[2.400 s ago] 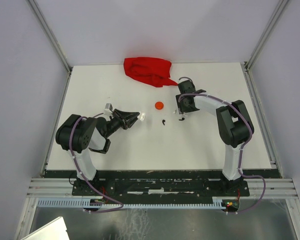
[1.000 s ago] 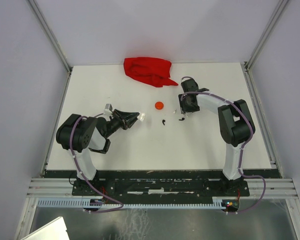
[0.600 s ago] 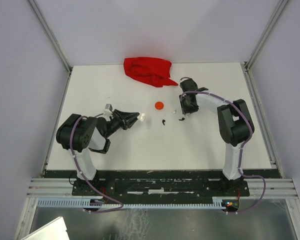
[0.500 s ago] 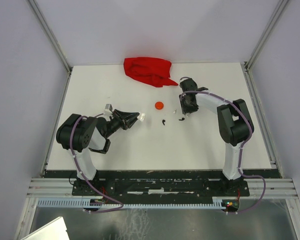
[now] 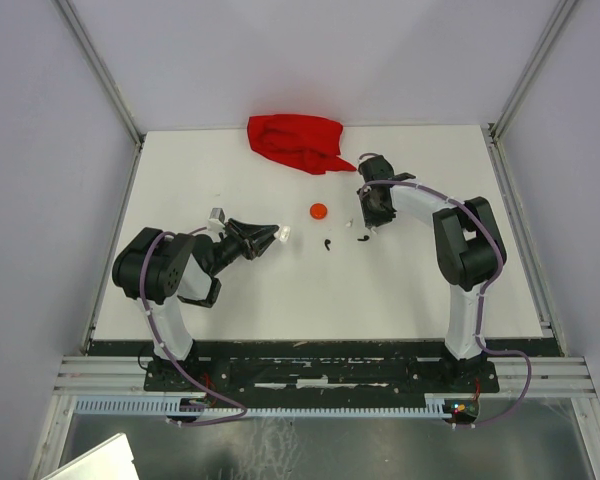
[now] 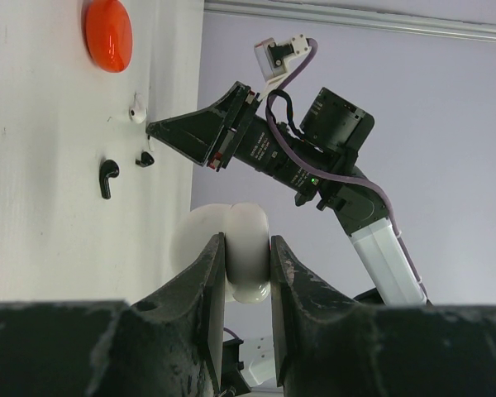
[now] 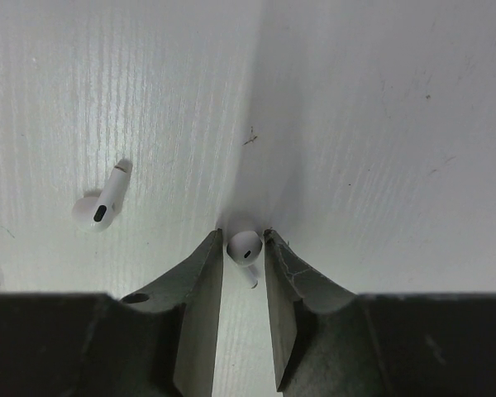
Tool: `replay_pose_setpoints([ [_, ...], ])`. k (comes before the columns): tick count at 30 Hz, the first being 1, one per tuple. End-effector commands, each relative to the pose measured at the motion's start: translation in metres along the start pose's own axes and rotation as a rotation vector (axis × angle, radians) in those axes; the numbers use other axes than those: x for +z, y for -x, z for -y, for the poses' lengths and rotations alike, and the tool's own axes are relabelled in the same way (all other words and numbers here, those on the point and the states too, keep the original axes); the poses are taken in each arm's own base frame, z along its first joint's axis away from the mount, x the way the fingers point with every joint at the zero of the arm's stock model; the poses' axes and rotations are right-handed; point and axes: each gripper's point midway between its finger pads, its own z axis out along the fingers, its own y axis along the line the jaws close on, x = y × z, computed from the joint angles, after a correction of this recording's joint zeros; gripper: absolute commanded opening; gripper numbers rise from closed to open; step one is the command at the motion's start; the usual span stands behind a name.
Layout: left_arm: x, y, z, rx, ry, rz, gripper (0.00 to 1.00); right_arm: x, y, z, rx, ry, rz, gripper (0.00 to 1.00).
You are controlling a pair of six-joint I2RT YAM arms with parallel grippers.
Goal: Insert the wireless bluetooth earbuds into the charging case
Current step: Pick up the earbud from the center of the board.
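1. The right gripper has drawn its jaws inward over the last second. They now stand narrowly on either side of one white earbud, which lies on the worktop with its stem pointing toward six o'clock in the right wrist view.
2. The slits left on each side of it are too thin to judge, so I cannot tell whether the jaws already pinch it or only flank it. The arm itself has barely shifted in that time; the change is in the jaws.
3. The left gripper has not changed. Its jaws stay clamped on the white charging case, held at about nine o'clock from the loose pieces in the top view and pointing toward three o'clock.
4. A second white earbud lies loose at ten o'clock from the right jaws. Two black earbuds lie nearby, with the orange-red disc beyond them and the red cloth at twelve o'clock on the worktop.
5. By my reading, the pick of the first earbud is almost complete. What remains is a firm pinch, a lift and a carry across to the held case. I cannot tell whether the case is open, and no earbud shows inside it.
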Motion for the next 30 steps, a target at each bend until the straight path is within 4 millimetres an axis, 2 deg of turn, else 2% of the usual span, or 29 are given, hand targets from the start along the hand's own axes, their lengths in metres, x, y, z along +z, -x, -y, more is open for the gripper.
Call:
replay_pose_setpoints([
  [1,-0.003,-0.005,0.034,0.093,-0.143,-0.029,0.03,0.003,-0.004,-0.002,-0.005,0.002,-0.029,0.34],
  [8,-0.003,-0.005,0.034,0.093,-0.143,-0.029,0.03,0.005,-0.01,-0.004,0.007,0.008,-0.049,0.33],
  [14,-0.004,-0.005,0.035,0.093,-0.144,-0.027,0.03,0.007,-0.01,-0.005,0.015,0.015,-0.051,0.13],
  [18,-0.004,-0.004,0.034,0.094,-0.142,-0.026,0.03,-0.001,0.002,-0.005,0.021,0.015,-0.015,0.07],
  [22,-0.004,-0.005,0.034,0.095,-0.143,-0.027,0.03,-0.021,0.028,-0.009,0.025,0.047,0.12,0.05],
  [27,-0.003,-0.005,0.036,0.095,-0.148,-0.026,0.03,-0.067,0.061,-0.028,0.026,0.175,0.325,0.04],
  [30,-0.002,-0.007,0.038,0.095,-0.152,-0.029,0.03,-0.095,0.071,-0.045,0.012,0.247,0.432,0.04],
])
